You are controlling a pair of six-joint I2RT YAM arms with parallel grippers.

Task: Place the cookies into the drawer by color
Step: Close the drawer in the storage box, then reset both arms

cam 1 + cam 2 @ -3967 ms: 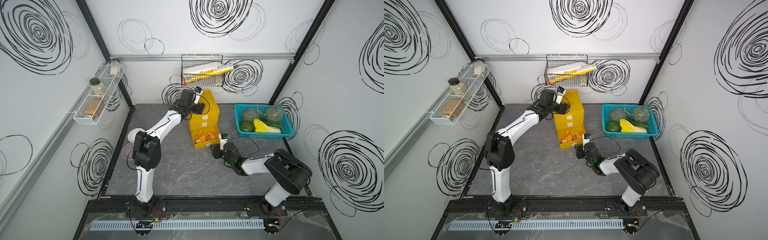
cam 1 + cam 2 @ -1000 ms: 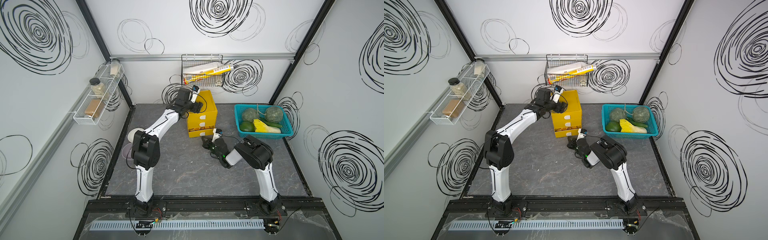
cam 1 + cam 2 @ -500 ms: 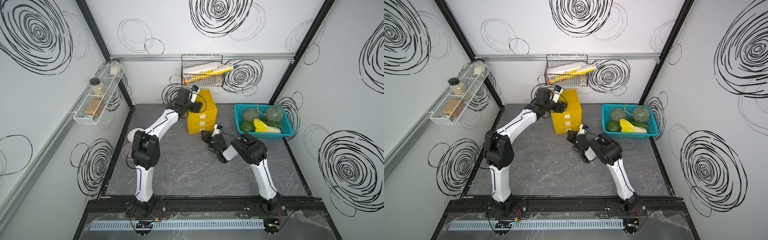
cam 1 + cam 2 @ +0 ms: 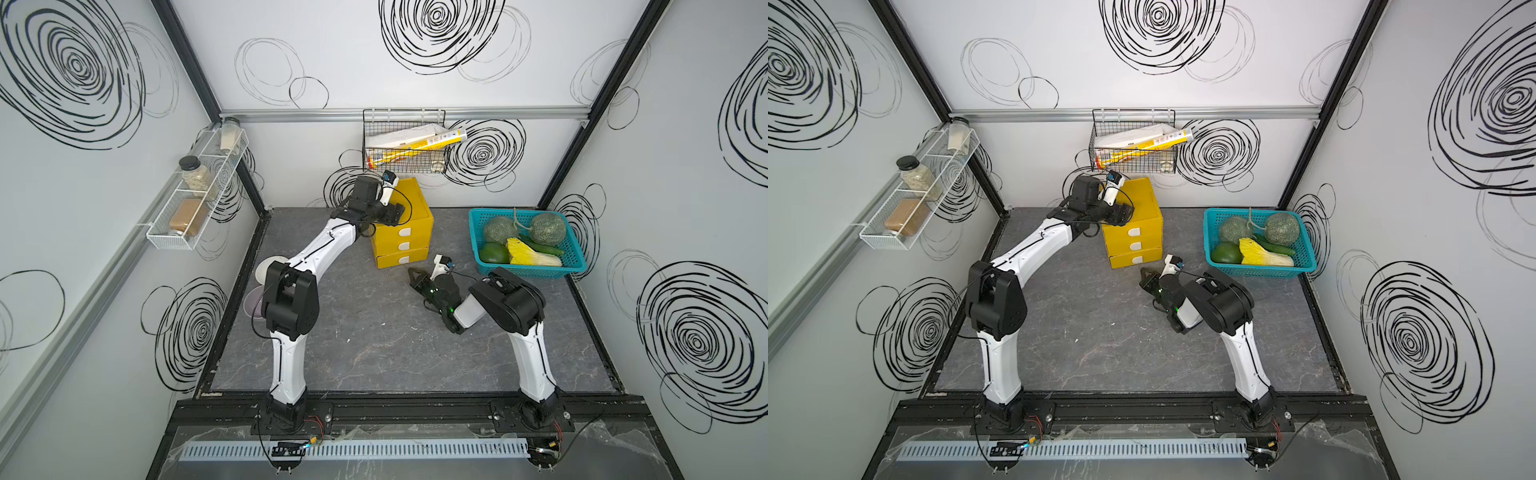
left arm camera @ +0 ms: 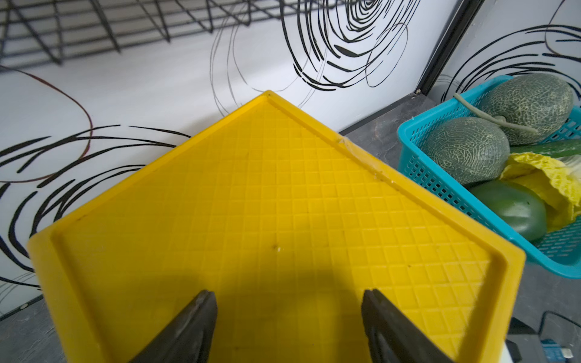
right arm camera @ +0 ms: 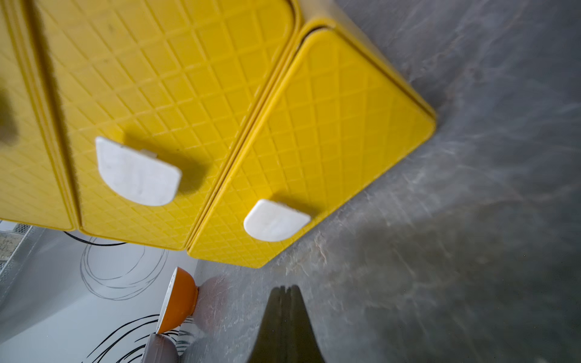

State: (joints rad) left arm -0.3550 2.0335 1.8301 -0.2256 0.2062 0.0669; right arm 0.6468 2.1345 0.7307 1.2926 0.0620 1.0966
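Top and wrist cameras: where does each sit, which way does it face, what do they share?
Top views: high above the front edge, looking down over the whole cell; left gripper and right gripper both show.
Left wrist: above the yellow plastic three-drawer chest, looking across its top toward the teal mesh basket; open fingers show.
Right wrist: low over the grey tabletop, facing the chest's closed drawer fronts; shut gripper tips show.
Shared: every view catches the chest.
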